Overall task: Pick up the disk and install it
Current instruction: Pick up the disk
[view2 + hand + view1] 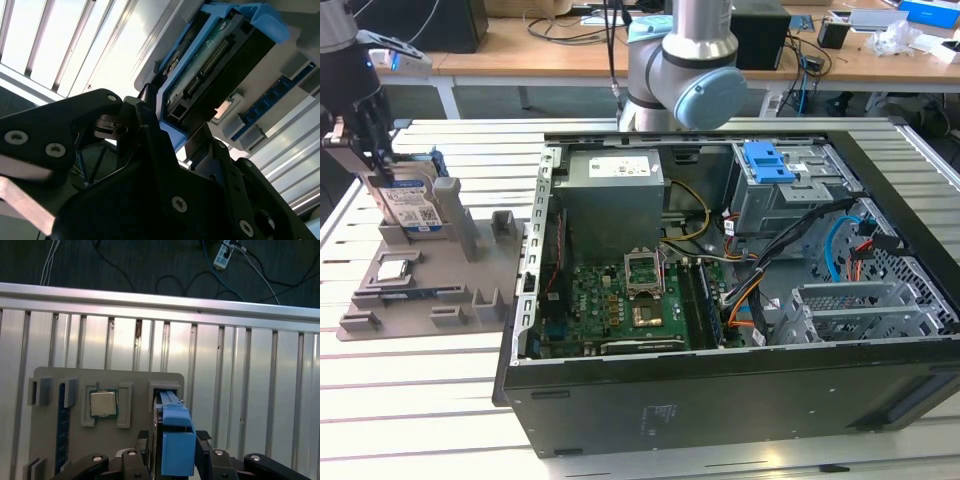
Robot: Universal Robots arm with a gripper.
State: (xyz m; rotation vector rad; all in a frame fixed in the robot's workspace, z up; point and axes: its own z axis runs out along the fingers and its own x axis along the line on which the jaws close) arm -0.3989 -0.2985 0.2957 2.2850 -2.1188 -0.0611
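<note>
disk [412,210] stands on its thin edge in a slot of the gray tray [420,300], at the exterior view's left, well apart from the open computer case [720,400]. it stands up like a book, so its top end sticks out and can be grabbed from above. in the first wrist view the gripper [173,436] sits over that top end, with one of its fingers [202,436] on each side of the blue frame. in both wrist views they look slightly apart from the disk, so i think the gripper is not yet clenched on the disk. the disk is down in its slot, not lifted out yet. a small square chip [103,403] lies flat in its own pocket just beside the disk. the tray gives each part its own place. inside the case a blue bracket [768,160] sits on the metal drive cage. the side of the case is off, so an arm can reach in from above.
</note>
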